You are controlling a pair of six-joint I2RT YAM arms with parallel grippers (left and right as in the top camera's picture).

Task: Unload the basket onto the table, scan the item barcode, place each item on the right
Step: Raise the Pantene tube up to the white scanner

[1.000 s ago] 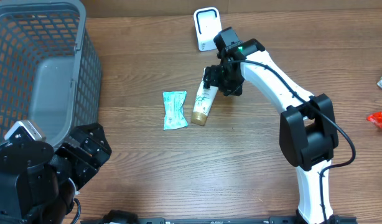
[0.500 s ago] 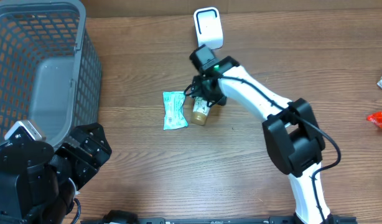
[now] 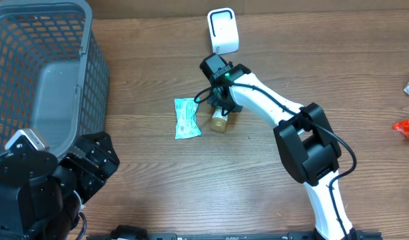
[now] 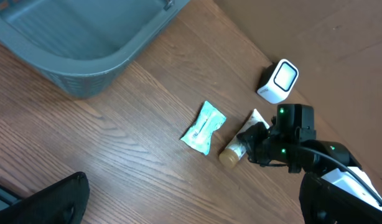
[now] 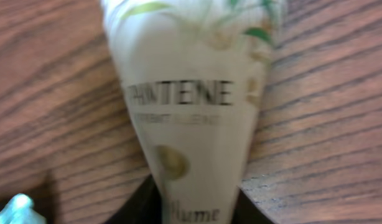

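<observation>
Brown wooden table (image 3: 158,193) carries a grey basket (image 3: 98,80) at 10 o'clock. At 7 o'clock the left claw (image 3: 98,163) stands spread apart, holding nothing. Near centre the right claw (image 3: 221,107) is clamped on both sides of a white shampoo tube (image 3: 221,122). The white scanner (image 3: 222,30) stands at the tube's 12 o'clock, and a teal packet (image 3: 186,118) lies just beside it at 9.

The right arm (image 3: 261,93) has smooth white link shells between blocky black joint housings (image 3: 310,143), and a thin black cable (image 3: 352,157) loops along its side. A small green light (image 3: 226,75) glows on the black wrist block beside the black right gripper (image 3: 221,107). The left arm (image 3: 44,190) is bulky, faceted and black, with a pale square part (image 3: 24,141) on it.
</observation>
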